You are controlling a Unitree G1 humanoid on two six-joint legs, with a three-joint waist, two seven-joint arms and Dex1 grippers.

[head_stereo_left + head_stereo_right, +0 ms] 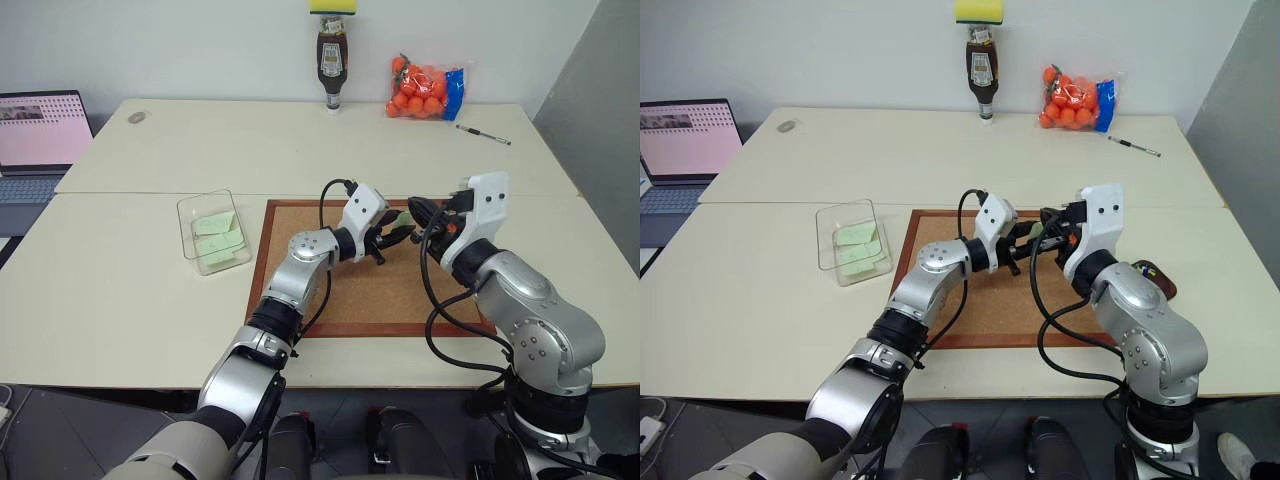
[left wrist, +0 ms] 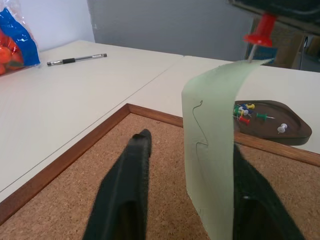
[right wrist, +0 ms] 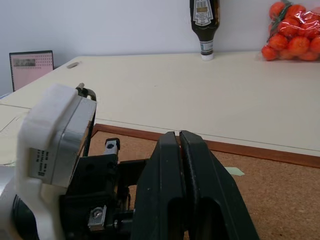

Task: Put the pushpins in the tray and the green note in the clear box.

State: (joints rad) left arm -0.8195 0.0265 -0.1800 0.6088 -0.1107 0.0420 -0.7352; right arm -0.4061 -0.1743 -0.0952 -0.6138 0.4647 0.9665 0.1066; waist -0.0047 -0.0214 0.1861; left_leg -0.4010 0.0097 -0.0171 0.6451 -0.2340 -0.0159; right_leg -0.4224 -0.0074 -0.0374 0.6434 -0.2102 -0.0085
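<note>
The big corkboard point(image 1: 370, 290) lies under both arms, its cork surface below the two sets of jaws. Off beyond the left arm's outer side sits the clear box point(image 1: 190, 215), with pale green slips already lying inside it. On the far side of the right arm, at the board's edge, there's the tray point(image 2: 295, 132), dark and shallow, a little cluster of pushpins point(image 2: 245, 111) resting in it, red, yellow, green, blue and a white one.

Now the action, up over the cork: the right gripper point(image 3: 180, 137) has its fingers pressed tight together, pinching a red pushpin point(image 2: 260, 31) by the head, pin pointing down through the top corner of the green note point(image 2: 210, 150). The note hangs off that pin, curling downward, right between the left gripper point(image 2: 192, 150) fingers. Those left jaws stand apart, one finger point(image 2: 132, 165) clear of the paper, the other just behind the sheet; I can't tell if it touches.
</note>
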